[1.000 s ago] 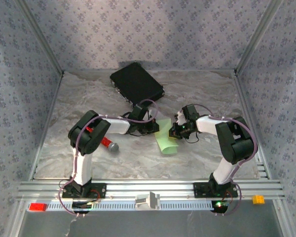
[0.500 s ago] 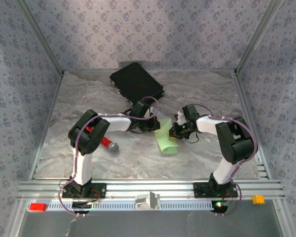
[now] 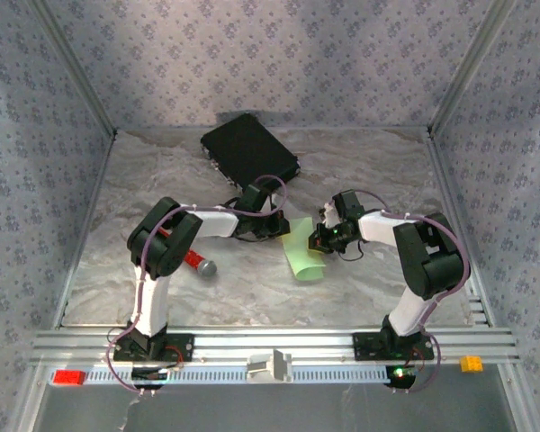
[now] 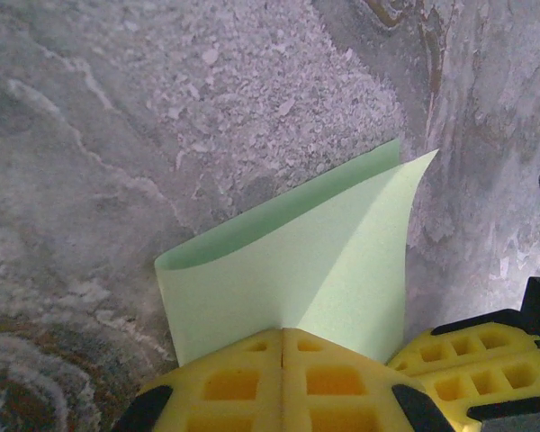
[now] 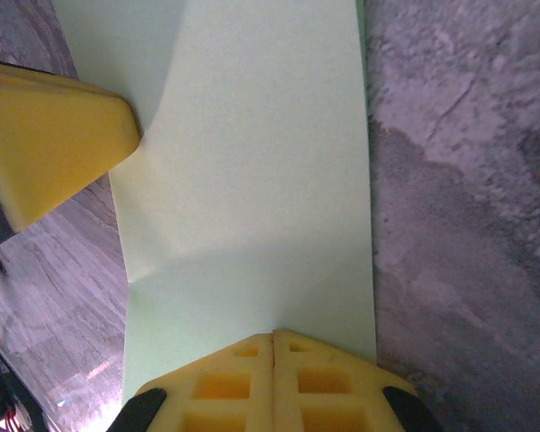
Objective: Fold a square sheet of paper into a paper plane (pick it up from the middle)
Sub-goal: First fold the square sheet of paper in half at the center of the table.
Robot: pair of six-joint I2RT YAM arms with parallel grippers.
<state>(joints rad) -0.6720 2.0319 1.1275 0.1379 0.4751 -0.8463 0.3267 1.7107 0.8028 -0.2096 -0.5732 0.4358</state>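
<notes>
The square sheet of paper (image 3: 302, 255) is light green and curled over on itself into a loose fold, resting mid-table between the two arms. My left gripper (image 3: 284, 230) is shut on its left edge. In the left wrist view the yellow fingers (image 4: 234, 382) meet at the gripper (image 4: 283, 335), with the paper (image 4: 297, 256) rising out from them. My right gripper (image 3: 318, 239) is shut on the opposite edge. In the right wrist view the paper (image 5: 252, 180) stretches away from the closed gripper (image 5: 273, 337). The left gripper's yellow finger (image 5: 45, 135) touches the far side.
A black rectangular case (image 3: 249, 150) lies at the back of the marble table (image 3: 369, 171). A red-handled tool with a grey head (image 3: 199, 265) lies beside the left arm, partly under it. Patterned walls enclose three sides, and an aluminium rail (image 3: 270, 346) runs along the near edge.
The left arm's wrist and forearm have shifted slightly right and toward the back. The paper and the right arm have barely moved.
</notes>
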